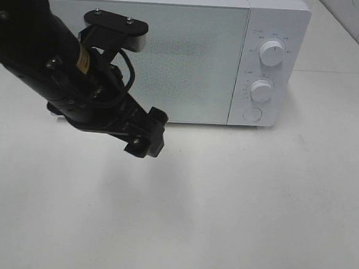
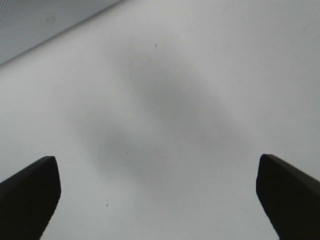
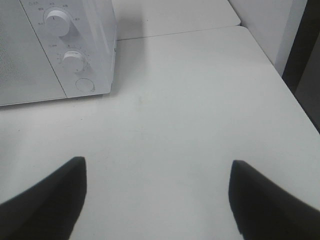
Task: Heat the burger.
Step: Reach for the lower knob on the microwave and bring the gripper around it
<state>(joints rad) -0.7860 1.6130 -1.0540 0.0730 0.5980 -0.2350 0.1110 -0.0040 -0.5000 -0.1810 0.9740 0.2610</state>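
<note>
Test-bench setup staged as a kitchen corner. White microwave [image 1: 184,61] stands on a plain white table [image 1: 254,207]. Tiled wall [image 1: 354,17] behind the microwave.

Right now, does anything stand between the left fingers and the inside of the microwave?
Yes: the microwave door is shut, closing off the inside. The left gripper hangs open and empty over the table in front of it. The burger shows in no view, so its own path cannot be judged.
</note>
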